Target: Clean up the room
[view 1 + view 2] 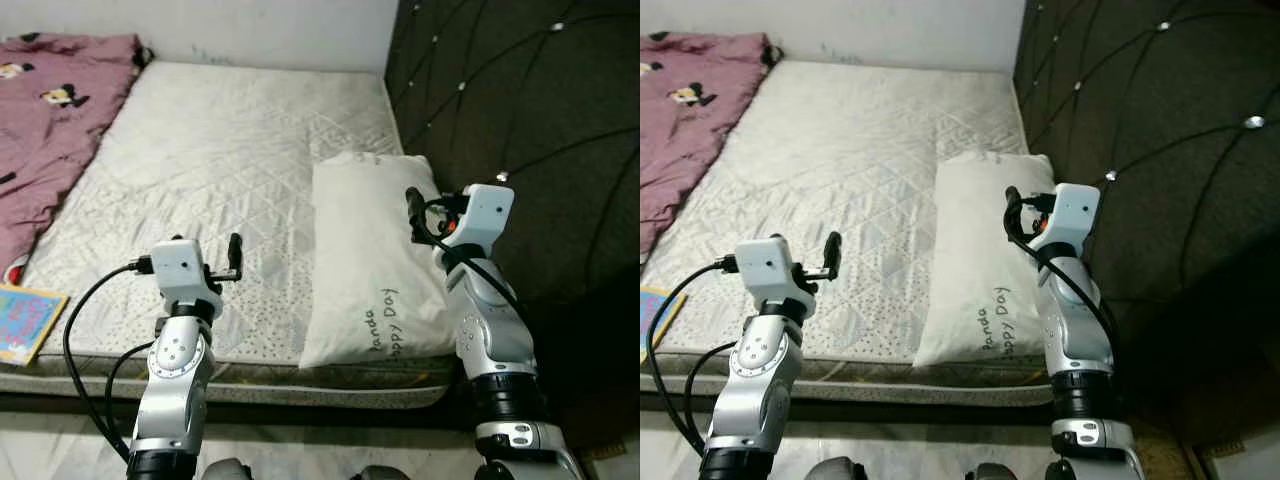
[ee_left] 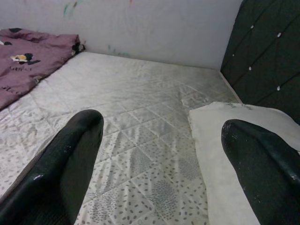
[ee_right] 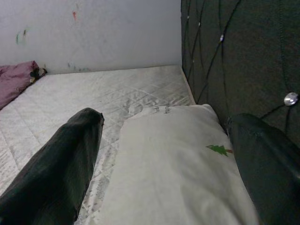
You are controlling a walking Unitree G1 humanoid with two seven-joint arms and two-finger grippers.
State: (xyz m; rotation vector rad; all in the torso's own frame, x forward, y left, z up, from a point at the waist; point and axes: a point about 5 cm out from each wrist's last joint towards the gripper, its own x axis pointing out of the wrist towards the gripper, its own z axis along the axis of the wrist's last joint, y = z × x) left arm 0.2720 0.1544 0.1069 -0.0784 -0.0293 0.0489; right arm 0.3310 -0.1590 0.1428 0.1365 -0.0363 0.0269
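We hold both grippers, left (image 1: 236,258) and right (image 3: 164,154), wide open and empty above the bed (image 1: 220,150), the right over the pillow (image 1: 375,260) at centre-right, likely to grasp it

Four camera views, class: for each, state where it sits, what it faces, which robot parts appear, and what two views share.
Left eye view: head, looking down at quilted white mattress; both silver arms.
Right eye view: same scene, shifted.
Left wrist view: along open left gripper over the mattress.
Right wrist view: along open right gripper above white printed pillow.
Shared: both wrist views show the pillow and dark tufted headboard.
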